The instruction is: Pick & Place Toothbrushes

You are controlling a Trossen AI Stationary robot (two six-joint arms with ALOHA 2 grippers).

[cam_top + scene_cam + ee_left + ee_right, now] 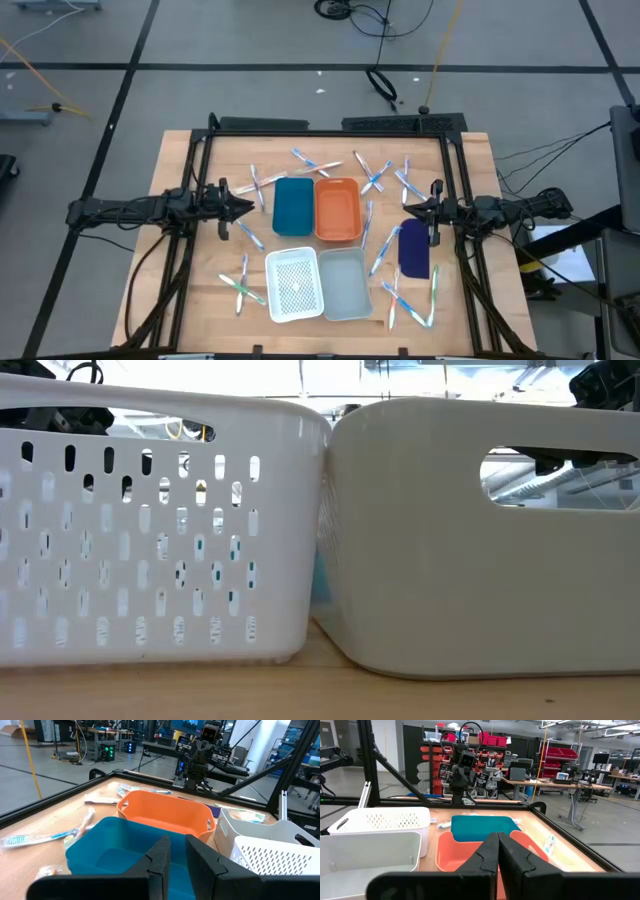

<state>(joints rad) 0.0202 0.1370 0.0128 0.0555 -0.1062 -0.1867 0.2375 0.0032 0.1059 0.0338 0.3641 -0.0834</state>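
Left hand (247,207): fingers narrowly parted, holding nothing, just beside the teal bin (293,206). Right hand (408,210): pressed together, empty, beyond the orange bin (338,209) from the teal bin. Toothbrushes (242,285): all scattered on the counter (190,160) around the bins; none visibly binned. Step, as judged: pre-pick. Next move called for lowering over one toothbrush.

Four trays (337,210) clustered mid-table (180,290), toothbrushes (375,176) scattered around them, flat oblong piece (414,248) right.
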